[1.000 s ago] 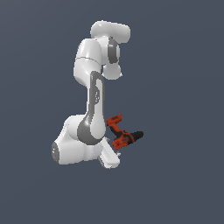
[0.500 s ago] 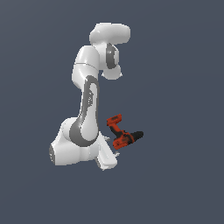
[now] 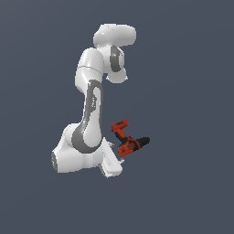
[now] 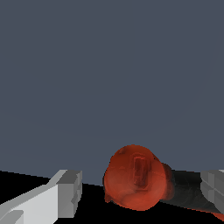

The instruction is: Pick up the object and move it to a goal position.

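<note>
- Right now my tool (image 4: 135, 192) sits spread, one finger (image 4: 65, 192) on each side of the drill (image 3: 129, 143), neither visibly touching it.
- Red-orange body, black chuck tip aimed toward the exterior view's right, red handle rising.
- It lies just beside my arm's (image 3: 93, 109) base.
- Plain grey-blue space surrounds everything.

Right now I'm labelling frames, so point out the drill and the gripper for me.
drill (image 3: 128, 144): exterior view, on its red-orange body.
drill (image 4: 135, 177): wrist view, on the rounded red end facing the camera.
gripper (image 4: 139, 192): wrist view, midway between its two grey fingertips.
</note>
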Robot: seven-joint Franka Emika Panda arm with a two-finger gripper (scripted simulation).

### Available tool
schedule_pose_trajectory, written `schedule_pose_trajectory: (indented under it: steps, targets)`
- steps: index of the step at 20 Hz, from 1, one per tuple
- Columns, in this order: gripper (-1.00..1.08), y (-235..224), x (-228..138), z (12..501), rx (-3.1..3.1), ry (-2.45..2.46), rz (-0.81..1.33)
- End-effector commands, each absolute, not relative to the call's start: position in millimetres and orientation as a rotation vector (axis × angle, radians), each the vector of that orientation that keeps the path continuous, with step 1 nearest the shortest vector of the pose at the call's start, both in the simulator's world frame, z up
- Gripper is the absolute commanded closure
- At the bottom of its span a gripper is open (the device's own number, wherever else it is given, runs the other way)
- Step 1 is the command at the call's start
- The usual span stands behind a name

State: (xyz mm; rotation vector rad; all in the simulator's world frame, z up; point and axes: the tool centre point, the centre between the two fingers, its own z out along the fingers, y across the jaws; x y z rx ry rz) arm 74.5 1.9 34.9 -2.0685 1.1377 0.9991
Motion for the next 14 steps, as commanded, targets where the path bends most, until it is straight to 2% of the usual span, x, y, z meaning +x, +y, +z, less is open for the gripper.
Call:
schedule_pose_trajectory:
  steps: [1,14]
  targets:
    - [-1.00,3,74,34,-2.069,1.137,0.999]
    - [-1.00,20,66,22,-2.067,1.138,1.001]
